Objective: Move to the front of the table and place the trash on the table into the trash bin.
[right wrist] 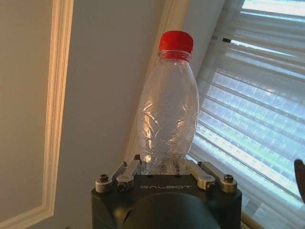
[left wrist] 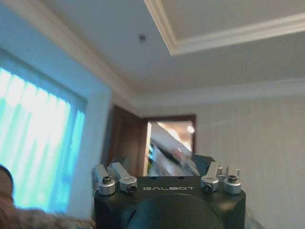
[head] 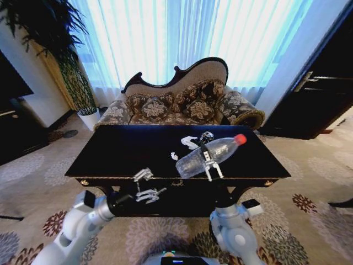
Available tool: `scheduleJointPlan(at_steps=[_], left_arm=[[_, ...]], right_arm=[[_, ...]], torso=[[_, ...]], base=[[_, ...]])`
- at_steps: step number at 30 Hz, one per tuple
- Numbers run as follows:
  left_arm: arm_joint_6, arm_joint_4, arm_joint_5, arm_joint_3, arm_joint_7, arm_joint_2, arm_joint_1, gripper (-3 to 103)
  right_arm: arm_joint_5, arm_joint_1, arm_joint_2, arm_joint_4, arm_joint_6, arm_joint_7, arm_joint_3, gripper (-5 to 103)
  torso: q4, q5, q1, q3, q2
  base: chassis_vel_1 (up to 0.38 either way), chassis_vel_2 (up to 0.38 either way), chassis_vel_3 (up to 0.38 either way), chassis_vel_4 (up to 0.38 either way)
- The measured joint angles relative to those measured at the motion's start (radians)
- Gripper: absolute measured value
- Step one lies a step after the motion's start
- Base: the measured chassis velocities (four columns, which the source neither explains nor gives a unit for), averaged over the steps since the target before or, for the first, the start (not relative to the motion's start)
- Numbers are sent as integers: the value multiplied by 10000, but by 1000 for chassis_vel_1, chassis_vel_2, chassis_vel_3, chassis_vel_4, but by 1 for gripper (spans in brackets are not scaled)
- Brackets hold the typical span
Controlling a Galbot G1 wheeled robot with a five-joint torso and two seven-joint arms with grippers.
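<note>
My right gripper (head: 212,164) is shut on a clear plastic bottle (head: 209,155) with a red cap and holds it above the front right part of the glossy black table (head: 121,152). In the right wrist view the bottle (right wrist: 169,109) stands up out of the gripper (right wrist: 164,167), cap away from it. White paper scraps (head: 189,142) and a small shiny can (head: 207,136) lie on the tabletop behind the bottle. My left gripper (head: 145,185) is open and holds nothing, just before the table's front edge. The trash bin is mostly hidden behind my right arm.
A patterned sofa (head: 182,105) stands right behind the table, before bright curtains. A potted plant (head: 77,83) is at the back left and a dark door (head: 320,94) at the right. Patterned carpet (head: 309,221) lies open on both sides of the table.
</note>
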Motion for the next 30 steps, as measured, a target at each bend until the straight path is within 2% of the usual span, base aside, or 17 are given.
scheduleJointPlan(at_steps=[3,4,6,7,8,11,13,14,16,18,19,22,23,25,27,29,30], left_arm=[[-80,-80,-184,-482,-281,-274,59,87],[-97,-92,-221,-605,-450,-344,69,93],[-35,-119,-464,-1106,-1369,-697,72,99],[-29,-96,-545,-1262,-1595,-849,18,99],[-29,-96,-545,-1262,-1595,-849,18,99],[-86,-7,-971,-1768,-2614,-1476,-189,100],[-86,-13,-1046,-1839,-2768,-1552,-198,100],[-86,-68,-1248,-2100,-3224,-1773,-213,100],[-58,-148,-1405,-2445,-3669,-1942,-212,100],[-48,-176,-1435,-2560,-3816,-1980,-212,100],[-14,-221,-1446,-2748,-4113,-2026,-215,100],[197,-412,-1506,-3504,-5563,-2114,-227,100],[197,-412,-1506,-3504,-5563,-2114,-227,100],[349,-585,-1738,-4246,-6330,-2226,-124,100],[369,-713,-1919,-4735,-6417,-2321,45,100],[370,-744,-1959,-4847,-6419,-2338,89,100],[371,-818,-2021,-5035,-6413,-2348,161,100]], right_arm=[[-32,-60,-93,-51,83,-197,75,24],[-47,-81,-123,-92,107,-293,89,24],[72,-157,-264,-289,266,-933,137,24],[273,-188,-323,-353,329,-1287,161,24],[273,-188,-323,-353,329,-1287,161,24],[816,-226,-582,-685,405,-2301,408,24],[835,-222,-643,-798,407,-2467,481,24],[849,-211,-829,-1212,419,-2977,666,24],[801,-210,-1101,-1934,493,-3677,901,24],[726,-204,-1178,-2186,537,-3888,961,24],[556,-180,-1300,-2641,639,-4193,1033,24],[-83,-24,-1516,-4018,1000,-4906,1133,24],[-83,-24,-1516,-4018,1000,-4906,1133,24],[-438,144,-1704,-4957,1187,-5542,1281,24],[-548,227,-1948,-5583,1216,-6162,1467,24],[-589,246,-2025,-5785,1217,-6368,1516,24],[-734,287,-2206,-6297,1221,-6829,1595,24]], torso=[[1,-1,0,0,0],[0,0,0,0,0],[1,-1,0,0,0],[2,-1,0,0,0],[2,-1,0,0,0],[-1,-1,0,-1,0],[-1,-2,0,0,0],[1,-2,0,0,0],[0,-1,0,0,0],[0,-1,0,0,0],[-1,-1,0,0,0],[-1,3,0,0,0],[-1,3,0,0,0],[0,2,0,0,0],[2,-2,0,0,0],[2,-3,0,0,0],[2,0,-1,0,1]], base=[[0,0,0,0],[0,0,0,0],[0,0,0,0],[0,0,0,0],[0,0,0,0],[0,0,0,0],[0,0,0,0],[0,0,0,0],[0,0,0,0],[0,0,0,0],[0,0,0,0],[0,0,0,0],[0,0,0,0],[0,0,0,0],[0,0,0,0],[0,0,0,0],[0,0,0,0]])
